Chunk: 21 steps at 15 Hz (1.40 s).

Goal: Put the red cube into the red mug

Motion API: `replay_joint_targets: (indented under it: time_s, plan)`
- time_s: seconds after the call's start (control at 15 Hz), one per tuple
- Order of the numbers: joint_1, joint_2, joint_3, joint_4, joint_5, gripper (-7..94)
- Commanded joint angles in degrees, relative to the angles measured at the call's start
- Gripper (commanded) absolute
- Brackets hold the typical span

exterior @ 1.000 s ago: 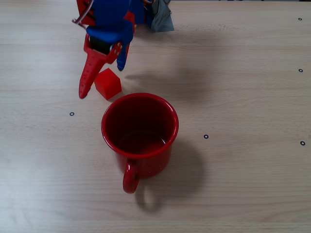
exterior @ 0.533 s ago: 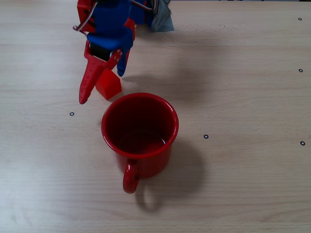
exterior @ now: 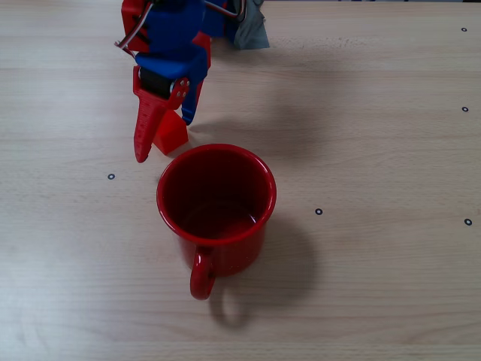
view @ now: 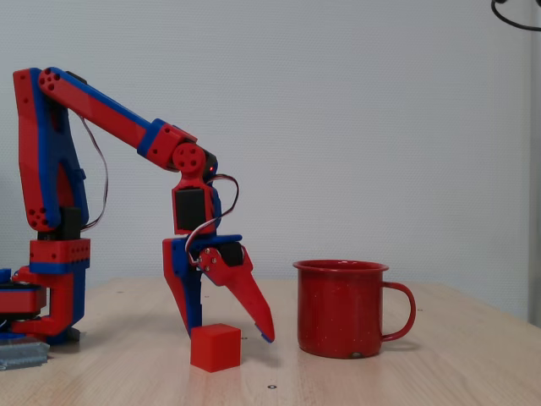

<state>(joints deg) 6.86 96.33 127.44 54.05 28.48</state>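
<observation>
The red cube (exterior: 173, 135) (view: 215, 348) rests on the wooden table just behind the red mug (exterior: 216, 201) (view: 341, 308), on the side away from the handle. The mug stands upright with nothing inside; its handle points toward the front edge in the overhead fixed view. My gripper (exterior: 163, 139) (view: 231, 334) is open and lowered around the cube. In the overhead view the long red finger (exterior: 146, 128) is still clear of the cube's left side and hides part of it, and the short blue finger (exterior: 188, 109) stands behind the cube's right. In the side fixed view the fingertips almost reach the table.
The arm's base (view: 51, 288) stands at the left in the side fixed view. A grey object (exterior: 252, 30) lies by the base at the table's far edge. Small black ring marks (exterior: 319, 211) dot the tabletop.
The red finger has swung right in the overhead view, closer to the cube, narrowing the gap. The gripper has settled lower around the cube. The mug has not moved.
</observation>
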Motion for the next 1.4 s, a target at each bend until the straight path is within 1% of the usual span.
replay_joint_targets:
  time_s: [0.0,0.07,0.2,0.27,0.33,0.4,0.6,0.87,1.13,1.27,1.33]
  plan:
    - [0.88,1.49,-2.11,-1.14,1.58,33]
    - [1.23,1.49,-2.20,-1.32,2.02,34]
    - [2.02,1.23,-2.20,-2.37,2.20,28]
    - [2.37,1.23,-2.29,-2.64,2.46,21]
    - [2.90,1.23,-2.55,-2.81,2.20,6]
    - [3.08,1.14,-2.64,-2.72,2.02,1]
    - [4.04,1.05,-3.34,-2.02,1.85,0]
    - [5.80,2.37,-3.52,-1.14,-0.88,0]
    - [8.09,7.38,-7.91,10.11,-6.15,0]
    - [8.44,10.90,-12.92,19.25,-9.32,0]
    - [8.61,11.69,-17.67,25.22,-11.16,0]
